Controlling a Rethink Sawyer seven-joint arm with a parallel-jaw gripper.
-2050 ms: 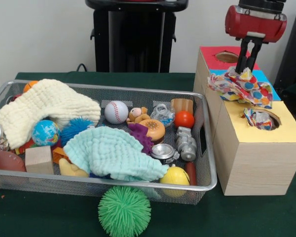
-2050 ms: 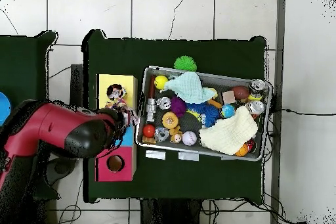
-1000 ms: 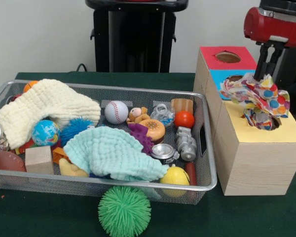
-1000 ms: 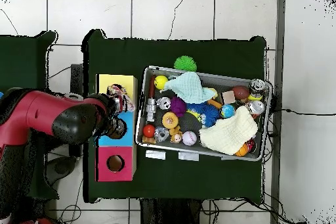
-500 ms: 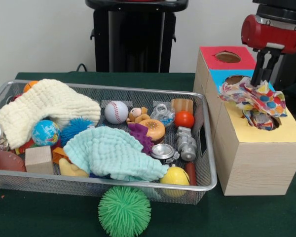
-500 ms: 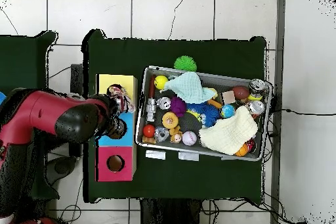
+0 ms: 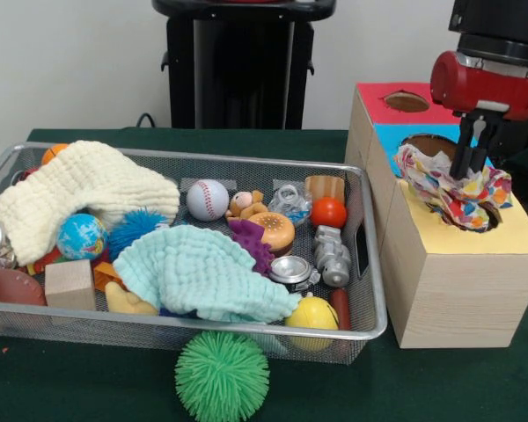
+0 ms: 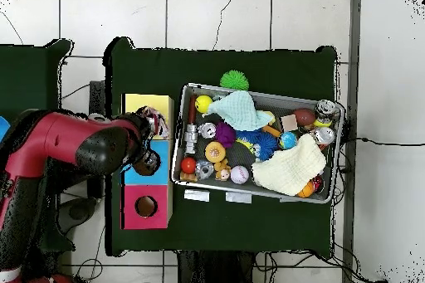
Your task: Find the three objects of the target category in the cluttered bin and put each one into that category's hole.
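The hand [image 7: 469, 167] is seen pushed down into the colourful polka-dot cloth [image 7: 449, 189], right over the hole in the yellow section [image 7: 475, 242] of the wooden box [image 7: 440, 290]. The cloth is bunched up around the fingers and partly stuffed into that hole, with a frilly edge spilling over toward the blue section [image 7: 389, 136]. The fingers are pinched on the fabric. The red section [image 7: 378, 95] at the far end of the box is uncovered, its round hole plainly visible.

From overhead, the red arm [image 8: 66, 151] is laid across the box, and the cloth [image 8: 153, 120] is spotted at the yellow end, just beside the wire bin [image 8: 259, 200].

Inside the bin, a cream cloth [image 7: 79, 189] is draped over the left part and a mint cloth [image 7: 202, 272] is spread across the front middle. A baseball [image 7: 208, 200], a toy burger [image 7: 273, 230], an orange ball [image 7: 328, 212], a globe ball [image 7: 80, 236] and a wooden block [image 7: 69, 283] are mixed in. A green spiky ball [image 7: 222, 376] is sat on the table [image 7: 88, 387] outside, touching the bin's front wall.
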